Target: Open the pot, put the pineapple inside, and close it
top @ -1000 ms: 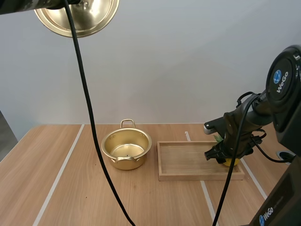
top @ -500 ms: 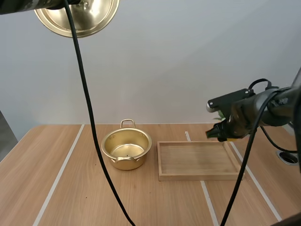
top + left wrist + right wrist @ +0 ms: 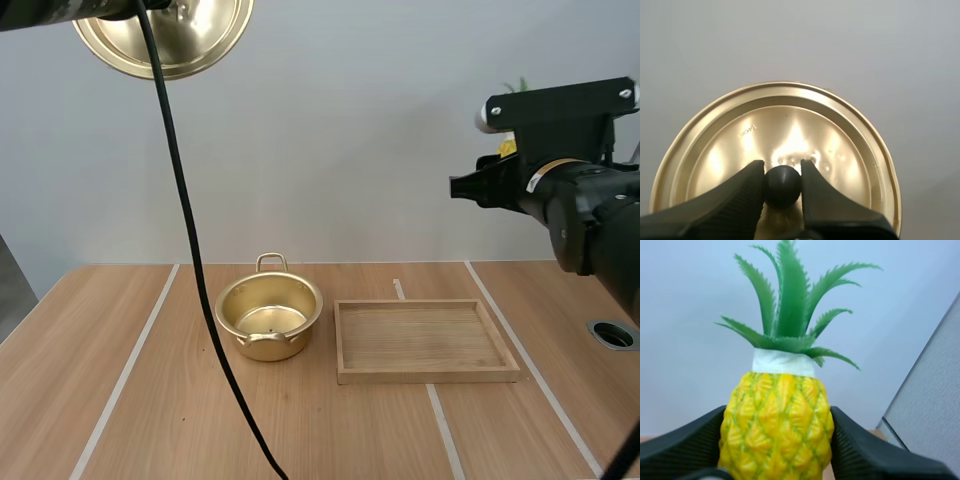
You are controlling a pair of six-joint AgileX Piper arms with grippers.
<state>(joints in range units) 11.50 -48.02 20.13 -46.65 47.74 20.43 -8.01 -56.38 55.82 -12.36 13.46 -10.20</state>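
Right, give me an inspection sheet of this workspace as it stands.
Surface: wooden table with pale stripes, a round hole near its right edge.
Job's things: pot stands open left of the wooden tray, apart from it, no pineapple inside; lid held high above the table's left side; pineapple held in the air over the right side, leaves up.
Clutter: nothing seen.
Grippers: left gripper shut on the lid's black knob; right gripper shut on the pineapple's body.
Cables: nothing seen lying on the table.
Surroundings: plain pale wall behind the table.
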